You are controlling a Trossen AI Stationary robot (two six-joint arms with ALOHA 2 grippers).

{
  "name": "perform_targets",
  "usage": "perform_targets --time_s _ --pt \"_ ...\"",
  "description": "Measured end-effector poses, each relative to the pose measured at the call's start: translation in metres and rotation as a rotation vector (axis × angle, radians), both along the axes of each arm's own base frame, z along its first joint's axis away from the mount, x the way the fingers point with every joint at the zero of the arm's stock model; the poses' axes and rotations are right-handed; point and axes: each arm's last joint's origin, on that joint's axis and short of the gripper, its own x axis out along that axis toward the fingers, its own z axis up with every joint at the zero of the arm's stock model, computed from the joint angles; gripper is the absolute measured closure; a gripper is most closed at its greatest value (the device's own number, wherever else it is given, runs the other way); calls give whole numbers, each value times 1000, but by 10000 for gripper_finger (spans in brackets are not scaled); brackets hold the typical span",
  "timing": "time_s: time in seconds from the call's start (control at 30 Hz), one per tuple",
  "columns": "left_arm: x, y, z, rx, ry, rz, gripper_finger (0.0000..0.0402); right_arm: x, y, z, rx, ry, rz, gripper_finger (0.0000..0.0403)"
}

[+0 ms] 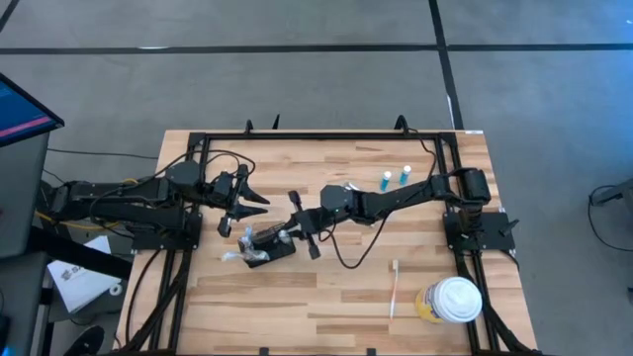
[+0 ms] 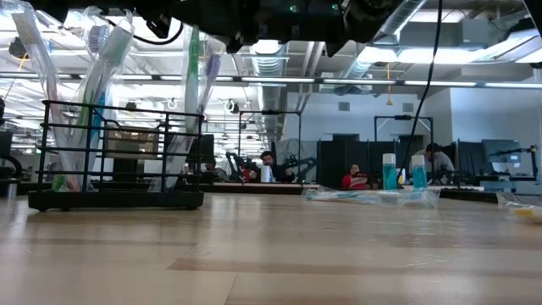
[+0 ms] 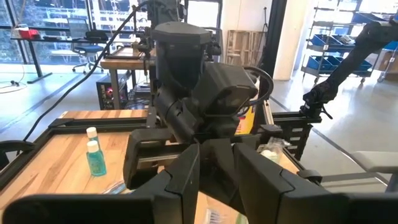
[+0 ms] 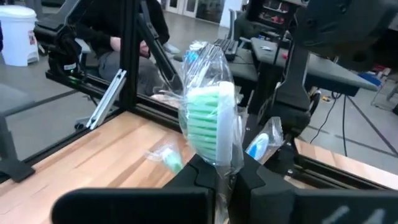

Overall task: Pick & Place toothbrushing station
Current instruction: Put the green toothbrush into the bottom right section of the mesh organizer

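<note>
At the near edge of the table (image 1: 297, 297), toward the right, stands a yellowish cup (image 1: 450, 301) with a white lid; what it holds cannot be seen. Just left of it a loose toothbrush (image 1: 394, 287) lies flat on the wood.

Farther in, left of the table's middle, sits the station (image 1: 269, 247), a small black wire holder. In the low view it stands upright on the table, and several wrapped toothbrushes (image 2: 193, 85) stand inside it and rise above its rim. One more wrapped brush (image 2: 373, 196) lies flat on the table to its right in that view.

The right gripper (image 1: 302, 229) is just beside the station, on its right and a little above it. Its jaws are closed on a green toothbrush in clear wrap (image 4: 210, 121), which points up between the fingers (image 4: 205, 177) in the right wrist view.

The left gripper (image 1: 249, 205) hovers near the station, on its far left side, with jaws spread open and nothing between them.

Toward the far right of the table two small blue bottles (image 1: 395, 178) stand upright, close together. Behind the table, in the low view, people sit at desks (image 2: 267, 165).
</note>
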Motion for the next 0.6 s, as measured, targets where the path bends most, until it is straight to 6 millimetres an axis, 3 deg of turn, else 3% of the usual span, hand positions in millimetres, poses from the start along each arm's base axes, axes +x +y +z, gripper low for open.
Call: perform_targets --time_s 0.6 --pt "0 0 0 0 0 2 307 -1 -1 -8 -12 75 -2 378"
